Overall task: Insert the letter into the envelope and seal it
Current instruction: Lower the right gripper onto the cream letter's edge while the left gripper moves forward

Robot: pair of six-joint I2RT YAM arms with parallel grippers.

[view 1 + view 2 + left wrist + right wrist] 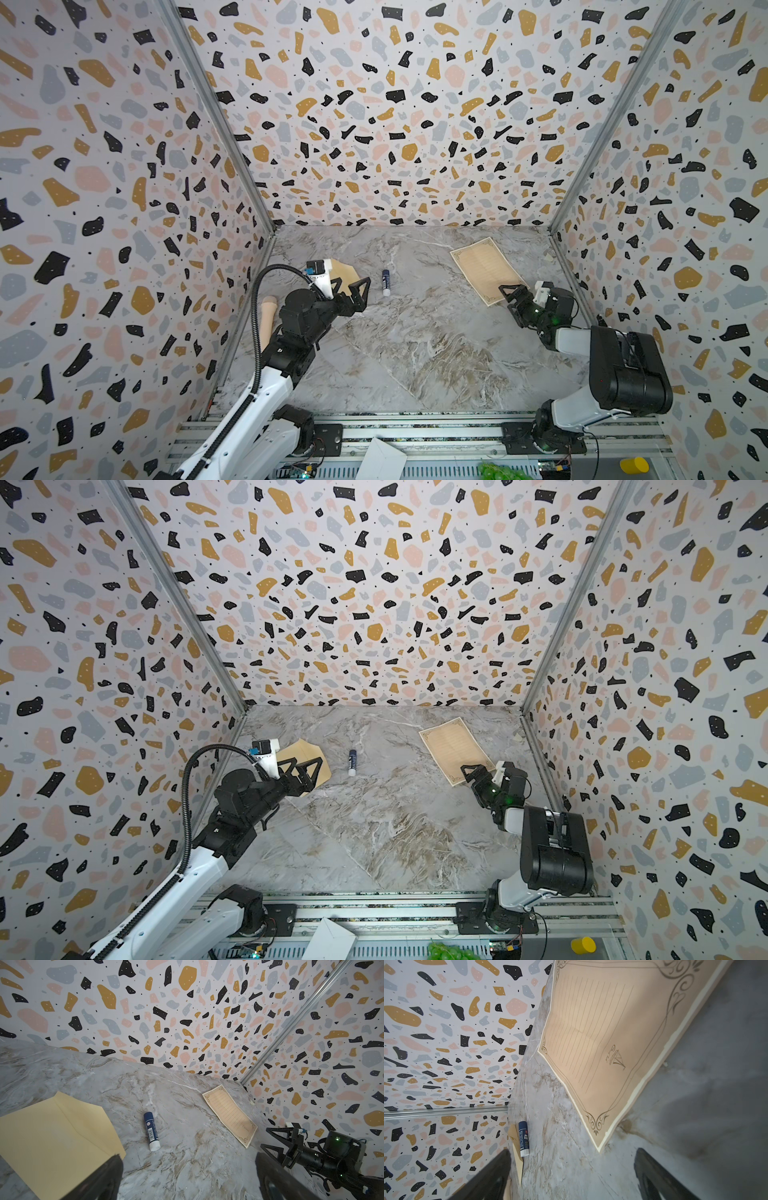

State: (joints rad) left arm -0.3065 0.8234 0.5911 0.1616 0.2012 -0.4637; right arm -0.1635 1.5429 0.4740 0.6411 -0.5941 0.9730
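The letter [484, 268] [455, 748], cream with a dark ornamental border, lies flat at the back right of the marble table. My right gripper [506, 297] [467, 775] is open at its near corner. In the right wrist view that corner of the letter [602, 1043] sits just ahead of the empty right gripper [573, 1159]. The tan envelope [347, 274] [307, 754] lies at the back left, partly hidden by my left arm. My left gripper [351, 286] [305, 766] hovers open over its right end. In the left wrist view the envelope [52, 1136] lies beside the empty left gripper [188, 1167].
A blue and white glue stick [386, 282] [151, 1134] lies between envelope and letter. A peach cylinder [268, 320] lies by the left wall. White folded paper [382, 459], green grapes [498, 471] and a yellow cup [633, 465] sit on the front rail. Patterned walls enclose three sides.
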